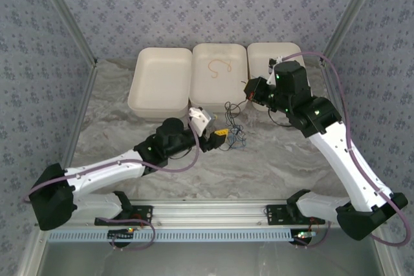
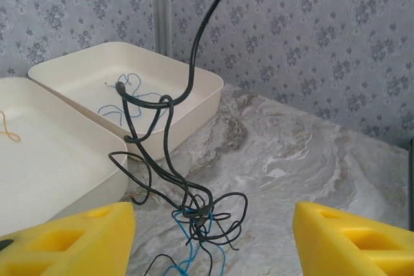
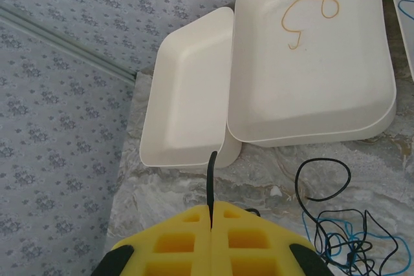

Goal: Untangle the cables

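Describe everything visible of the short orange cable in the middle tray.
The short orange cable, a thin flexible wire, lies loose and flat on the floor of the middle cream tray, touching only that. It curves into an open hook with a small loop at one end, apart from the blue-and-black tangle.

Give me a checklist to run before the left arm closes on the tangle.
1. Right fingers shut on the black cable: ok.
2. Left fingers open, holding nothing: ok.
3. Tangle lined up ahead of the gap between the left fingers: ok.
4. Tangle's strands separated: not ok, blue and black are knotted together.
5. Orange cable lying alone in the middle tray: ok.
6. Slack in the raised black cable: ok, it hangs in loose curves.
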